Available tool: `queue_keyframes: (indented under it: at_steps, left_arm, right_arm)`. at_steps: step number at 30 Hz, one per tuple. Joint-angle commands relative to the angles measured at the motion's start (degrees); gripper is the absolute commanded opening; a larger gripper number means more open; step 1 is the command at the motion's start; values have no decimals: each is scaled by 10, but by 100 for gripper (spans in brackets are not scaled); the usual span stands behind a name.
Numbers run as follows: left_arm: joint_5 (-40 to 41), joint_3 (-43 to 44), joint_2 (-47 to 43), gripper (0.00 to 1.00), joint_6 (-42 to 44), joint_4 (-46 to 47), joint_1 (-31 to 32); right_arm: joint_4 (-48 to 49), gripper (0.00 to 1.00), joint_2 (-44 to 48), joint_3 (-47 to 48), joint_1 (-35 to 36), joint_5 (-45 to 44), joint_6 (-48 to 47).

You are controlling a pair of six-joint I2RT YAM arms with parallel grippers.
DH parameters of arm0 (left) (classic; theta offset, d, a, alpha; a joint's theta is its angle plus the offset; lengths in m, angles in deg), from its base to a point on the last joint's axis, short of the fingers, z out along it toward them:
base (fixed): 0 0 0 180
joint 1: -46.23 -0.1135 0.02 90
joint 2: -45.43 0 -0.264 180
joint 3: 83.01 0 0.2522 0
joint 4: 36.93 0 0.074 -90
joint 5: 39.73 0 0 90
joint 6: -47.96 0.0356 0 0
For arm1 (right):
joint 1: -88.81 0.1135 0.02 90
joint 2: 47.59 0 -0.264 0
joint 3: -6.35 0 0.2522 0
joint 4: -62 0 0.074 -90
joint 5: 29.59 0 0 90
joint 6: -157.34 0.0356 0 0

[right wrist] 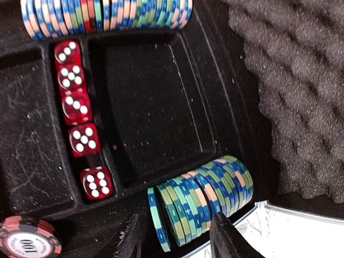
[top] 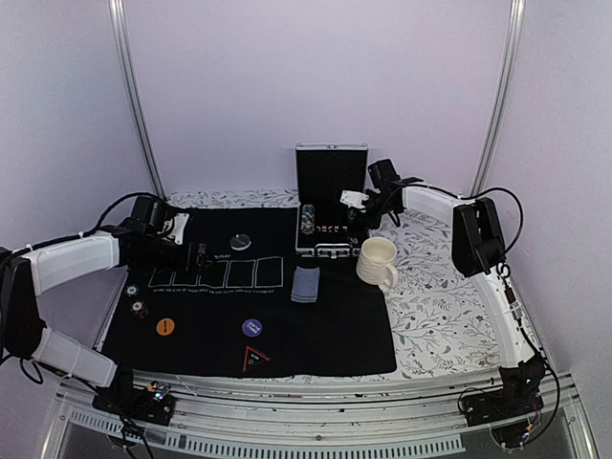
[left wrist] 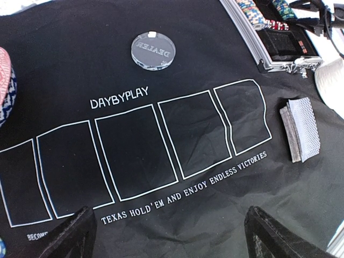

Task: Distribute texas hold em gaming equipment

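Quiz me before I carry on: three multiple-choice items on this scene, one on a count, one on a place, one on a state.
1. How many red dice lie in the case?
A three
B five
C seven

2. Where is the deck of cards?
A inside the case
B hanging off the mat's near edge
C flat on the mat, just right of the outlined boxes

3. How does the left gripper stand?
A open, with nothing between its fingers
B shut on the deck of cards
C shut on a die

Answers:
1 B: the right wrist view shows five dice in one column.
2 C: the left wrist view shows the deck beside the last box.
3 A: its fingers are wide apart over bare mat.
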Motion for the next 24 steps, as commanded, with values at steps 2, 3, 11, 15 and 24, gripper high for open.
queue_keyframes:
  at_steps: [2, 3, 11, 15, 24]
  left_arm:
    - [-3, 11, 2, 98, 9, -9, -3]
    - [-5, 11, 2, 98, 9, -9, -2]
    - [-12, 10, 2, 98, 7, -9, -2]
    - [-15, 9, 0, 98, 6, -9, -2]
    - [-13, 7, -1, 98, 8, -8, -2]
  right_arm:
    - [-29, 45, -7, -17, 14, -48, -23]
    - [-30, 44, -5, -21, 17, -56, -27]
    - [-20, 44, 8, -31, 27, -77, -43]
    - [-8, 46, 8, -29, 28, -88, -46]
    - [-9, 42, -15, -12, 10, -61, -38]
